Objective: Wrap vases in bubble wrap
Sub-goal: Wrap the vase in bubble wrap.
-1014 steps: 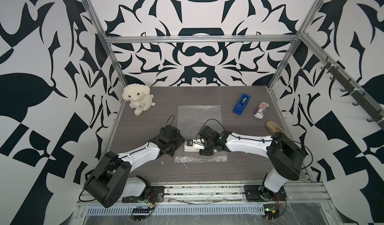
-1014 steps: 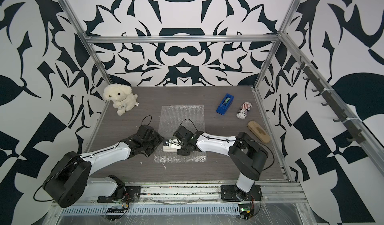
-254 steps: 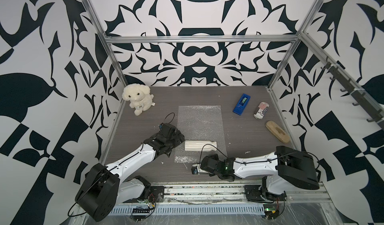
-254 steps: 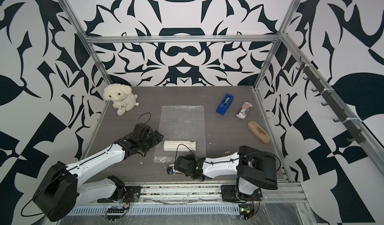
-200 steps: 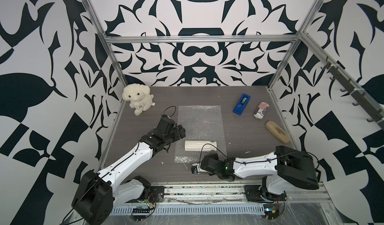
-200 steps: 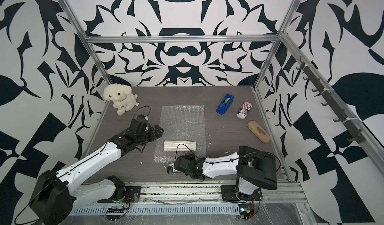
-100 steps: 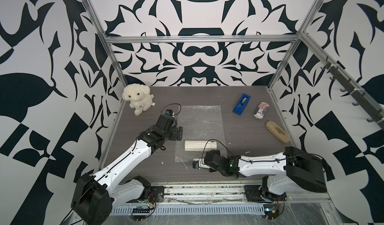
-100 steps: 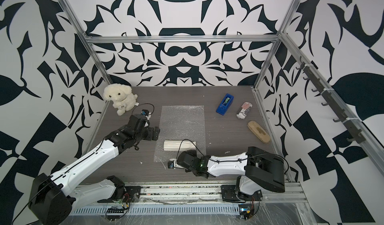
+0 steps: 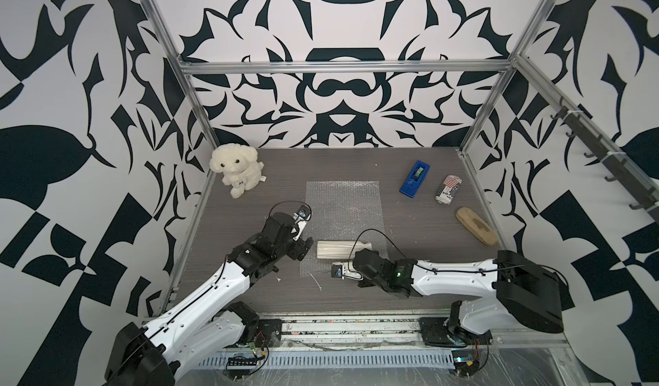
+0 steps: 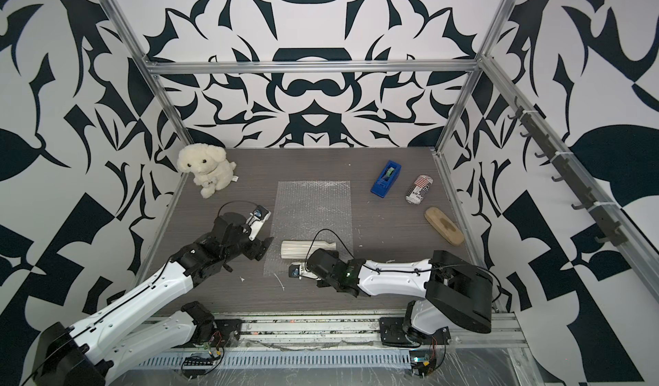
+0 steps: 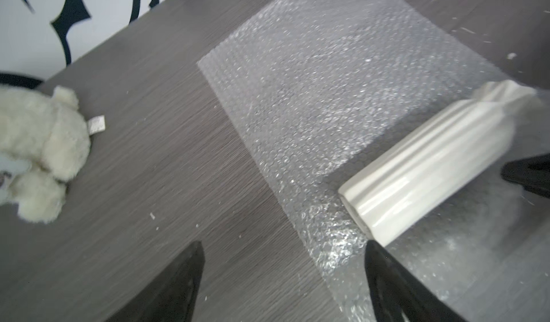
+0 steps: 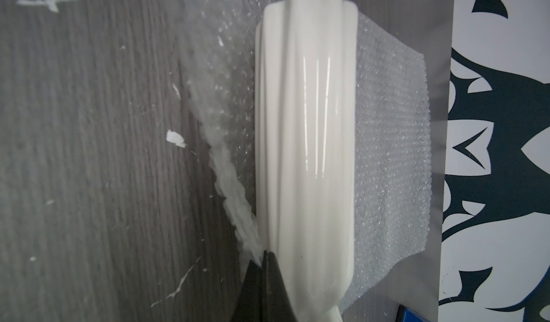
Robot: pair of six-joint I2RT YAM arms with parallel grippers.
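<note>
The left fingers (image 11: 178,284), spread and empty, have returned beside the cream ribbed vase (image 9: 335,249) lying on the bubble wrap (image 9: 344,206), and the clenched right fingers (image 12: 262,290) now meet its crumpled near edge, so rolling looks next.

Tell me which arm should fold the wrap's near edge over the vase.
Right, probably. The right gripper is shut on the near edge of the bubble wrap beside the vase; the left gripper hangs open off the vase's end, holding nothing.

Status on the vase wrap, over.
Left tool open, beside vase. Right tool shut on bubble wrap edge. Vase lying on wrap, unwrapped. Nothing blocking.
</note>
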